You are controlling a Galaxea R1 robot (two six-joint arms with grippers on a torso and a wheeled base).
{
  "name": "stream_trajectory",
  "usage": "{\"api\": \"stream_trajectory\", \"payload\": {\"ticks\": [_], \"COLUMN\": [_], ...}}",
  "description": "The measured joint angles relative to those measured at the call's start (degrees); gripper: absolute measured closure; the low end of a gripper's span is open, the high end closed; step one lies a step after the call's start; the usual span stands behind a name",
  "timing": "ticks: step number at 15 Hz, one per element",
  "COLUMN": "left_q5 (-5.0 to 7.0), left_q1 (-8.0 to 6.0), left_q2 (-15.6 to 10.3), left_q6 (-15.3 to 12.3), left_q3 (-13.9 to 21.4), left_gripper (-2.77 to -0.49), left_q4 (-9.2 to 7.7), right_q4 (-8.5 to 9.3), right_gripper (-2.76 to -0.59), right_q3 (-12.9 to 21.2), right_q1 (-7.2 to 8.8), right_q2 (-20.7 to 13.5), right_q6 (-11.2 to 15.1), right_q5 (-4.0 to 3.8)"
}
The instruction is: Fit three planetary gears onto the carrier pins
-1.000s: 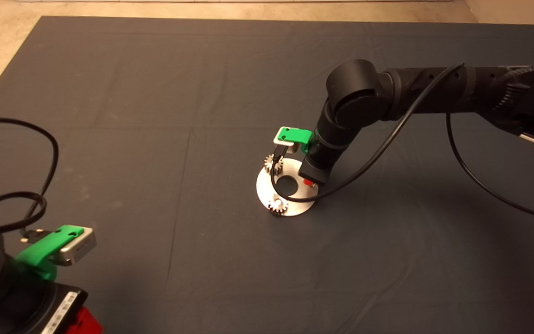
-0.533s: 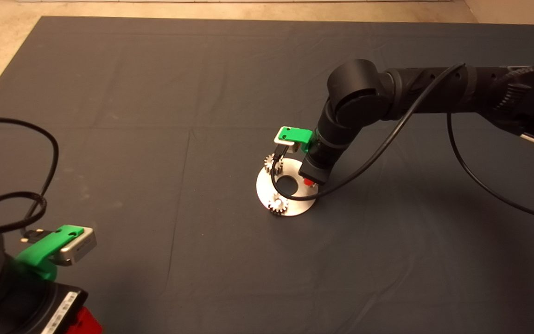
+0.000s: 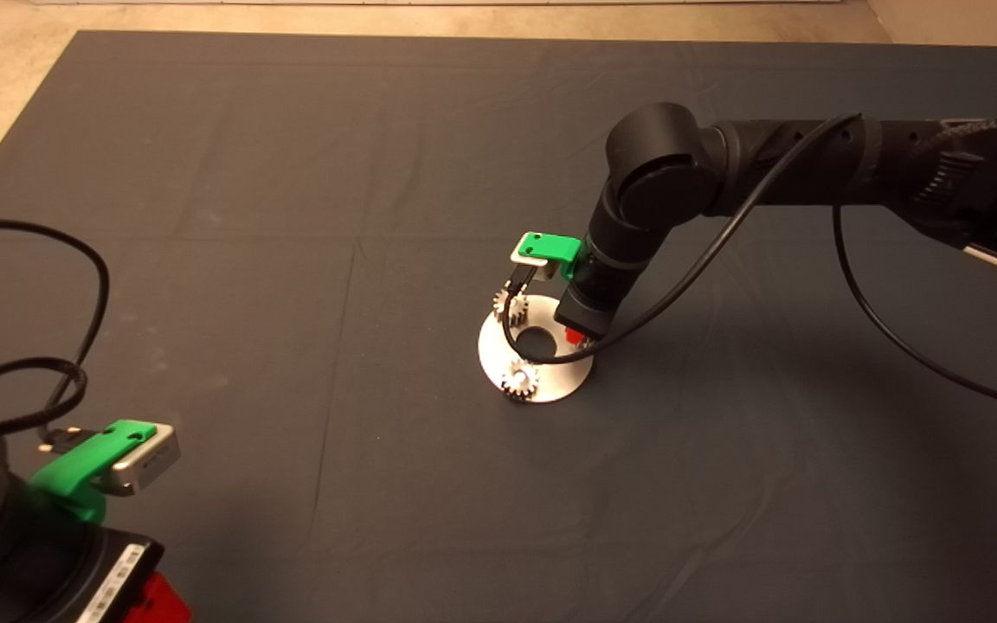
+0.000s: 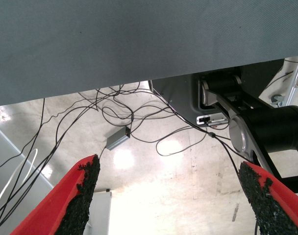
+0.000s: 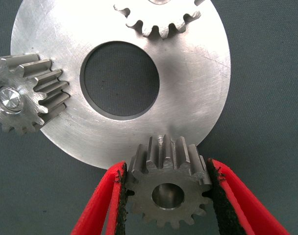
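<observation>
The round shiny disc (image 5: 188,83) with a large centre hole lies on the dark mat, right of centre in the head view, disc (image 3: 561,381). One planetary gear (image 5: 26,93) sits on a carrier pin (image 5: 8,98), whose top shows in the bore. A second gear (image 5: 159,19) sits at the disc's far side, partly cut off. My right gripper (image 5: 166,169) is shut on the third gear (image 5: 168,198), holding it flat at the disc's rim. I cannot tell whether a pin is under it. In the head view the right gripper (image 3: 575,339) hangs over the disc's right edge.
My left gripper (image 4: 168,166) waits open at the mat's lower left corner. Its view shows the floor with cables and a small box beyond the mat's edge. A black cable (image 3: 680,294) loops down from the right arm beside the disc.
The right arm's elbow has shifted slightly up and left in the head view, while its gripper stays at the disc's right edge. The left arm has not moved.
</observation>
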Motion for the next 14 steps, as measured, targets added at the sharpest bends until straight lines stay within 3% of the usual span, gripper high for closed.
{"api": "stream_trajectory", "payload": {"ticks": [6,14], "left_q5": [0.00,0.00], "left_q1": [0.02,0.00], "left_q2": [0.0,0.0], "left_q6": [0.0,0.0], "left_q3": [0.0,0.0], "left_gripper": [-2.02,-2.02], "left_q4": [0.00,0.00], "right_q4": [-0.07,-0.24], "right_gripper": [-1.01,-1.01], "right_q3": [-0.1,0.5], "right_q1": [-0.16,-0.22], "right_q2": [0.2,-0.5], "right_q6": [-0.4,-0.4], "right_q5": [-0.02,0.66]}}
